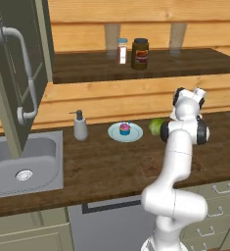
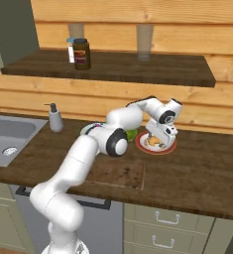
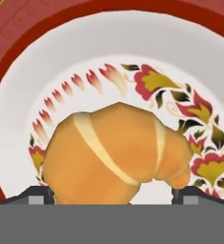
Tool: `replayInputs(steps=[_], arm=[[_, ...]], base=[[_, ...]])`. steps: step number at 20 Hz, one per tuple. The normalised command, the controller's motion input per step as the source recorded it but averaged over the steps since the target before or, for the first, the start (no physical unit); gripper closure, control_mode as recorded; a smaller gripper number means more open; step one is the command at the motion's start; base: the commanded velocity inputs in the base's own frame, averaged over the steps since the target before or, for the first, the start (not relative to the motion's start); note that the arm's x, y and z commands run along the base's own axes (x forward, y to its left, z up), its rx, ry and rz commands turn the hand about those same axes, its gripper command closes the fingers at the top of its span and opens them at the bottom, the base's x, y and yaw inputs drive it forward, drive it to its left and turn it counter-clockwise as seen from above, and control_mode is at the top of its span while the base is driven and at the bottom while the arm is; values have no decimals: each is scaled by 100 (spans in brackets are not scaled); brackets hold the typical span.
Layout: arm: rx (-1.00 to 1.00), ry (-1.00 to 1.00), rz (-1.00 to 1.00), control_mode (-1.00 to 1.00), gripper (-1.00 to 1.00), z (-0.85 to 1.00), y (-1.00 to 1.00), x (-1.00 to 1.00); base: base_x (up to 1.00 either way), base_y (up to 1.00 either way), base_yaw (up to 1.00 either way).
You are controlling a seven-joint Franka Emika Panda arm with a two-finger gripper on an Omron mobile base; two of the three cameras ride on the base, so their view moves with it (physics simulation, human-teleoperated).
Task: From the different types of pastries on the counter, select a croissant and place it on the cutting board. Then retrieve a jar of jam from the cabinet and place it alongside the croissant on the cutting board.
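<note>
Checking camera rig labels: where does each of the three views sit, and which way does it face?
Left base view: behind the arm's left, facing the counter, sink and cupcake; white arm rises lower right.
Right base view: behind the arm's right, same counter; arm rises lower left, gripper over the red-rimmed plate.
Hand view: on the hand, looking down at the croissant between open fingertips.
Both base views share the soap dispenser and shelf jar.

Counter (image 1: 106, 166): soap dispenser (image 1: 80, 126); blue plate (image 1: 114, 134); red-rimmed plate (image 2: 168, 148); cutting board (image 2: 119, 174).
</note>
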Motion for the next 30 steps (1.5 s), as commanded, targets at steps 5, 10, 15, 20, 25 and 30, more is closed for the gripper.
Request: replayInputs(steps=[5, 10, 15, 20, 25, 30], arm=[[0, 0, -6, -100, 100, -50, 34, 1], [0, -8, -9, -100, 100, -44, 28, -3], [0, -13, -12, -100, 100, -25, 29, -7], [3, -18, -11, -100, 100, 13, 2, -58], [1, -10, -6, -100, 100, 19, 10, -96], [0, 0, -1, -100, 100, 16, 54, -79]], base=[[0, 0, 0], [0, 0, 0], [0, 0, 0], [0, 0, 0], [0, 0, 0], [0, 0, 0]])
